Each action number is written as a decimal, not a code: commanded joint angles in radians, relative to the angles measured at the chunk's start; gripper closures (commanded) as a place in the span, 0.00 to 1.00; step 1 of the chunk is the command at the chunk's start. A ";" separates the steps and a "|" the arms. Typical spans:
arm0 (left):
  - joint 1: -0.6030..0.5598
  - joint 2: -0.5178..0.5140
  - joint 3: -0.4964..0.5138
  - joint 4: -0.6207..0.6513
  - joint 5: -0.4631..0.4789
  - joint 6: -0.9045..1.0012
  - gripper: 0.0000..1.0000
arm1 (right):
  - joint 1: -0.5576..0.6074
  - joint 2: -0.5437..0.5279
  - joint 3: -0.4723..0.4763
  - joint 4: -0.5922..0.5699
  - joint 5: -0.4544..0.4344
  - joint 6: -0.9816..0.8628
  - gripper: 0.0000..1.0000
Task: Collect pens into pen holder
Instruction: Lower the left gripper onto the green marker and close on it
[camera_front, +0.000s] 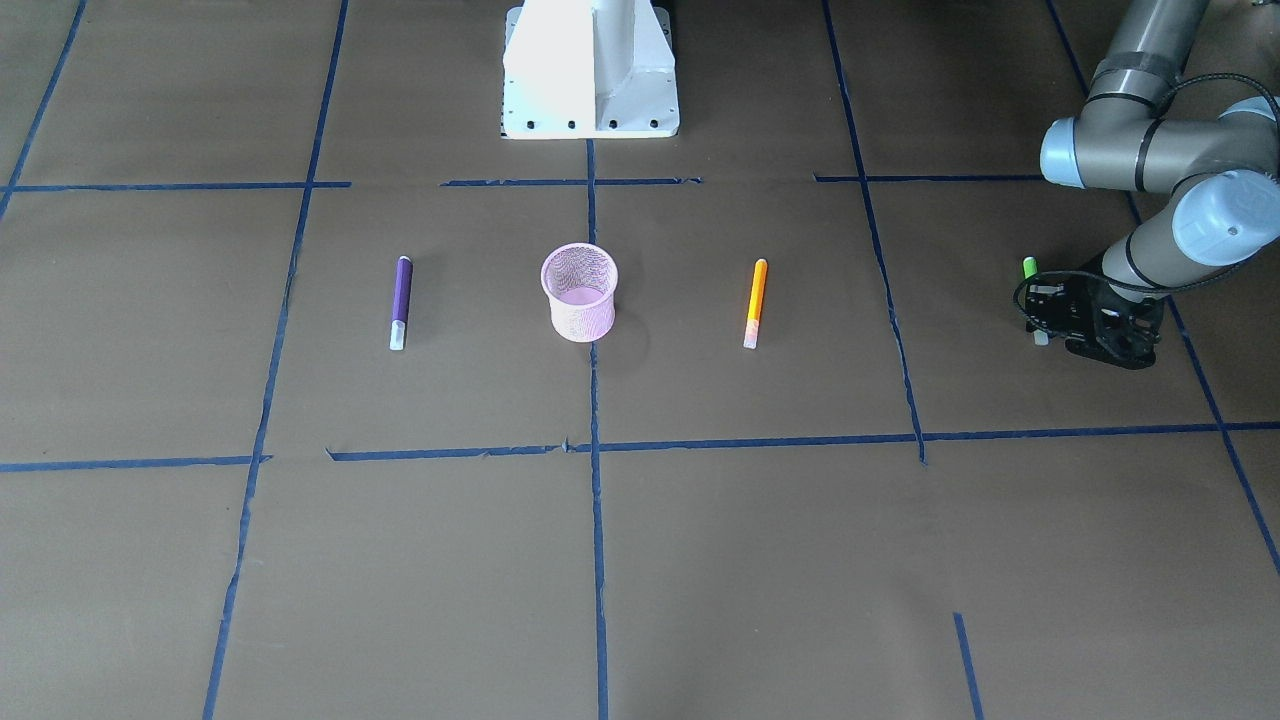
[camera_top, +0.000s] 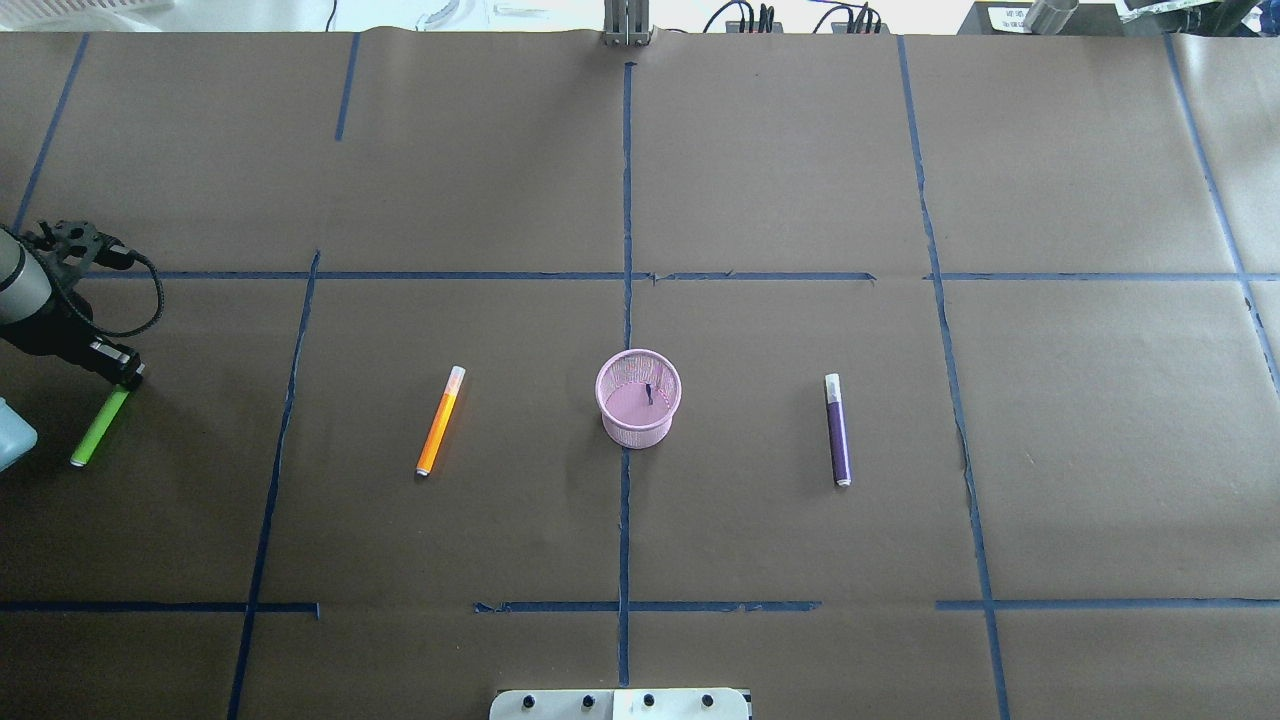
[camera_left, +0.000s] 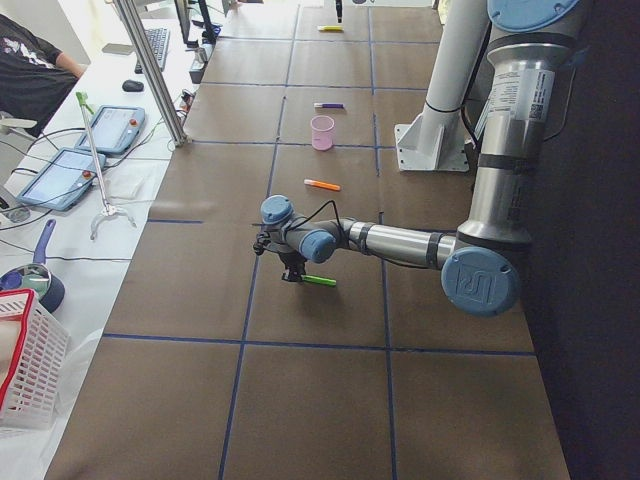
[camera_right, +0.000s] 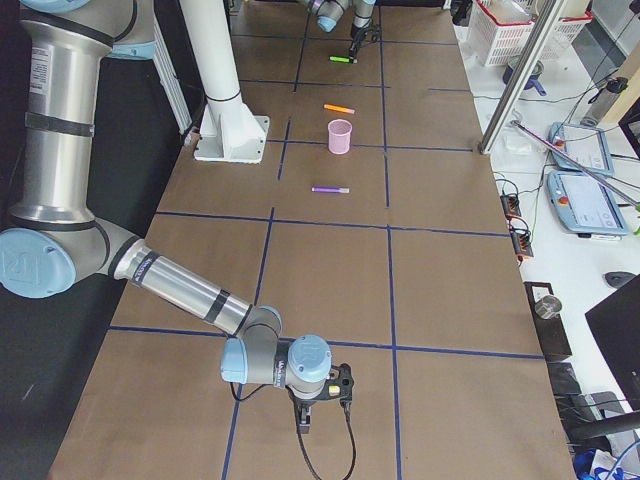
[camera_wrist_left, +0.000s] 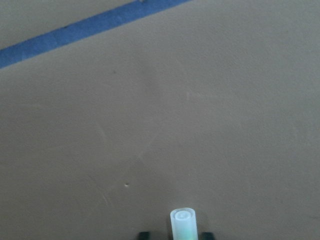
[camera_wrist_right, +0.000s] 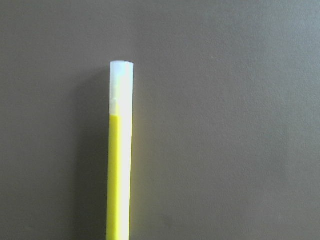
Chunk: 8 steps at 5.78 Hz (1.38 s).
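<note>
Straddles green pen (camera_top: 100, 427) cap end on the bench (camera_top: 760, 180) with left gripper (camera_wrist_left: 176, 234) partly open, closing. Hangs right gripper (camera_right: 305, 413) over yellow pen (camera_wrist_right: 120, 165); cannot tell whether open or closed.

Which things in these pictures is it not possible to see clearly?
Left wrist view: the bottom edge cuts off the left gripper fingers, so its grip on the green pen is unclear.
Exterior right view: the left gripper is too small to tell open or shut.
Front-facing view: the left gripper hides the green pen's middle.
</note>
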 joint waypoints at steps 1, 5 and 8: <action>0.000 -0.004 -0.004 0.001 -0.001 0.000 0.91 | -0.001 0.000 0.000 0.000 0.001 0.000 0.00; -0.008 -0.041 -0.030 0.006 -0.007 0.013 0.98 | -0.003 0.000 -0.006 -0.001 0.001 0.000 0.00; -0.014 -0.052 -0.047 0.004 0.000 0.013 0.98 | -0.055 0.043 -0.009 -0.001 0.010 0.064 0.00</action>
